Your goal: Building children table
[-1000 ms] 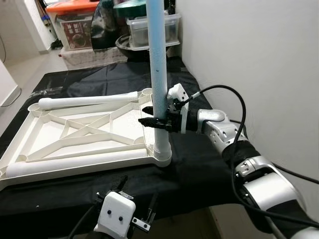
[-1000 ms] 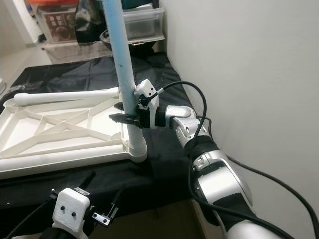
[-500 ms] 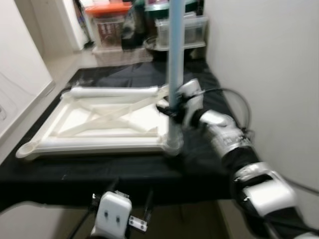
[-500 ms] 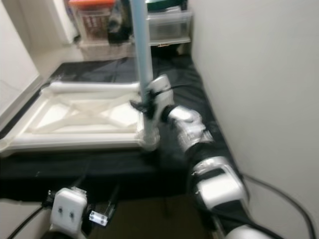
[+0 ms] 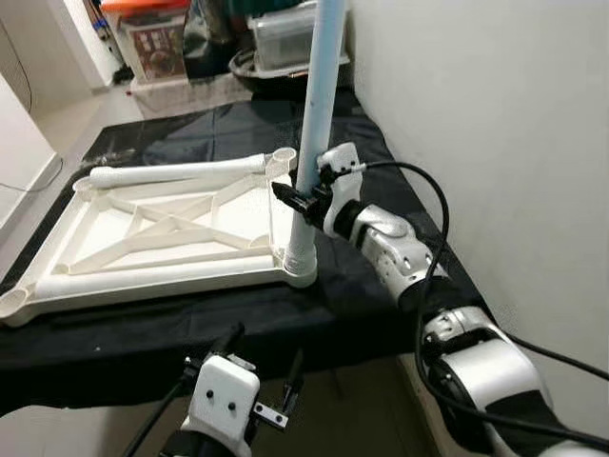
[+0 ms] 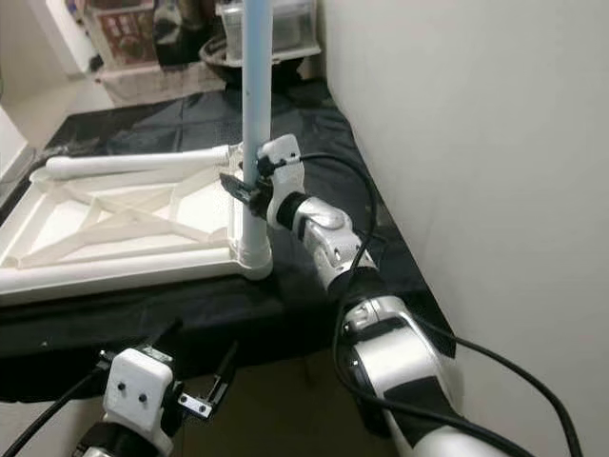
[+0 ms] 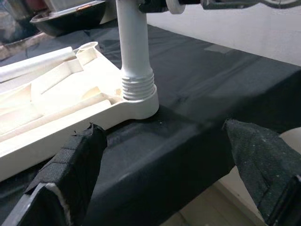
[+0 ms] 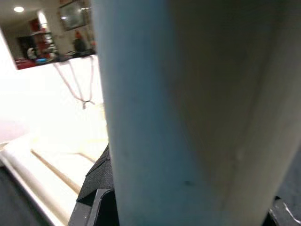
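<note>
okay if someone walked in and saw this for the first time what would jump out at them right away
First, the tall pale blue table leg standing upright in the near right corner socket of the upside-down white tabletop, with the right hand clamped around it partway up. The tabletop lies on a black cloth, with another white leg lying along its far edge. The left hand hangs open just in front of the cloth's near edge.

Home storage corner: plastic storage bins (image 5: 152, 43), white wall (image 5: 476, 124), tiled floor (image 5: 57, 124).

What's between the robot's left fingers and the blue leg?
Bare black cloth, seen in the left wrist view, between the left gripper and the leg.
</note>
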You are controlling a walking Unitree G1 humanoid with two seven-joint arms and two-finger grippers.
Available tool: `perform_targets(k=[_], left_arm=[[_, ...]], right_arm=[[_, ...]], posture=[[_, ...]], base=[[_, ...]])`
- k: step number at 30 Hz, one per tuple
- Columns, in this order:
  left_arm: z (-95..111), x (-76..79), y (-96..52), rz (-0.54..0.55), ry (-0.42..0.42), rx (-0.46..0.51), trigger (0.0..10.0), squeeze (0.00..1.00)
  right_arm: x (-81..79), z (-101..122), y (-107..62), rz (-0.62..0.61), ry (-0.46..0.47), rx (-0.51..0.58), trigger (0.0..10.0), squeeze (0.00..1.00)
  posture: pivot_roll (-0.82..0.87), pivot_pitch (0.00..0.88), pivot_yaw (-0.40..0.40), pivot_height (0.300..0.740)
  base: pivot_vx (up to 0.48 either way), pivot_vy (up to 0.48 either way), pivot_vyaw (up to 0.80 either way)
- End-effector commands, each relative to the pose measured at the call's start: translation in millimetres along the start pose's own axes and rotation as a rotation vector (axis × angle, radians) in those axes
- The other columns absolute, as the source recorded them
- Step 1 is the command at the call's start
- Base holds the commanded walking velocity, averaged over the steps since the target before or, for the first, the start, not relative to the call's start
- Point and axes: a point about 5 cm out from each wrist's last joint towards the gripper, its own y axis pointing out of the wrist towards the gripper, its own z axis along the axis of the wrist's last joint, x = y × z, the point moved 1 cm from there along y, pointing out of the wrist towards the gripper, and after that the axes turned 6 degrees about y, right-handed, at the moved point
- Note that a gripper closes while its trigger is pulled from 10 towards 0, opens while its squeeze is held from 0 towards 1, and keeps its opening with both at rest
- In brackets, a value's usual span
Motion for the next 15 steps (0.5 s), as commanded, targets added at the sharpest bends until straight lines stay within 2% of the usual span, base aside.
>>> perform_targets(k=[1,6,12,14,15], left_arm=[[-4,-0.7,-1.6,0.003,0.007,-0.024,10.0,0.00],[-4,-1.0,0.0,0.011,0.006,-0.021,10.0,0.00],[-5,-2.8,0.8,0.014,0.010,-0.019,10.0,0.00],[-4,-4.0,1.6,0.017,0.011,-0.015,10.0,0.00],[-4,-4.0,1.6,0.017,0.011,-0.015,10.0,0.00]], right_arm=[[8.2,-34,-8.7,-0.072,0.003,-0.144,10.0,0.00],[6.4,-33,-4.0,-0.143,-0.072,-0.175,10.0,0.00],[2.8,-35,-1.0,-0.158,-0.106,-0.218,10.0,0.00],[5.2,-32,1.5,-0.247,-0.159,-0.227,10.0,0.00],[5.2,-32,1.5,-0.247,-0.159,-0.227,10.0,0.00]], posture=[[0.08,0.118,0.053,0.740],[0.08,0.117,0.045,0.740],[0.08,0.117,0.045,0.740],[0.08,0.117,0.045,0.740],[0.08,0.117,0.045,0.740]], base=[[0.000,0.000,0.00],[0.000,0.000,0.00],[0.000,0.000,0.00],[0.000,0.000,0.00],[0.000,0.000,0.00]])
